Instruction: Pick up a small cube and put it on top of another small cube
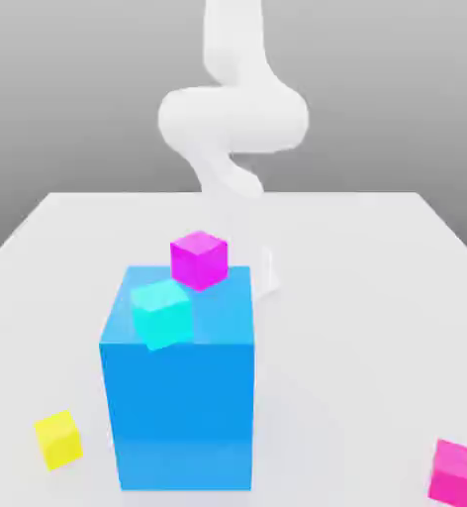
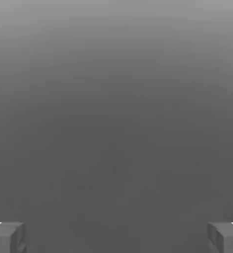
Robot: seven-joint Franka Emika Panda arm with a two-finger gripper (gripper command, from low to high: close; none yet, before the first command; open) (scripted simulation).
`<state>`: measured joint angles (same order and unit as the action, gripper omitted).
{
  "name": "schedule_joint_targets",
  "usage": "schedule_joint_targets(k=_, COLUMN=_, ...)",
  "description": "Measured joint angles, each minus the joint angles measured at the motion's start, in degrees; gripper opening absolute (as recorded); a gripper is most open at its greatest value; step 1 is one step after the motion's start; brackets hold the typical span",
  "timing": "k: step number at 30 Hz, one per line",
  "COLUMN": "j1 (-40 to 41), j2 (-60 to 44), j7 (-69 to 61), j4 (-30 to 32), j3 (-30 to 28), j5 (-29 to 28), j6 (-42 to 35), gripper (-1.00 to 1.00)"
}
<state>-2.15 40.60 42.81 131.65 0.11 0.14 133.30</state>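
The small hot-pink cube (image 1: 456,471) lies on the white table at the front of the exterior view's right. The purplish-magenta cube (image 1: 199,258) rests on the back edge of the top of a big blue block (image 1: 178,396). My white arm (image 1: 233,119) rises behind the block. In the hand view my gripper (image 2: 116,238) is open, its two grey fingertips (image 2: 7,237) far apart with nothing between them and only plain grey beyond.
A cyan cube (image 1: 162,313) sits tilted on the blue block's top, just in front of the magenta one. A yellow cube (image 1: 58,439) lies on the table (image 1: 356,297) at the front of the exterior view's left.
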Motion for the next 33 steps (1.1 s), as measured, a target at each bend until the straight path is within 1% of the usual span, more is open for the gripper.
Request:
schedule_joint_targets(k=9, j1=-7.0, j2=-19.0, j7=-11.2, j4=-0.5, j3=1.3, j5=0.7, j6=5.5, gripper=0.0)
schedule_joint_targets(k=17, j1=-11.9, j2=-35.7, j7=-20.3, j4=-0.9, j3=4.2, j5=0.5, j6=10.3, gripper=0.0)
schedule_joint_targets(k=23, j1=-15.5, j2=-48.2, j7=-25.7, j4=-1.2, j3=6.0, j5=-1.6, j6=13.9, gripper=0.0)
schedule_joint_targets(k=28, j1=-17.9, j2=-58.7, j7=-29.2, j4=-1.5, j3=7.6, j5=-4.9, j6=16.9, gripper=0.0)
schedule_joint_targets(k=33, j1=-20.1, j2=-69.1, j7=-28.9, j4=-3.2, j3=6.2, j5=-7.8, j6=23.4, gripper=0.0)
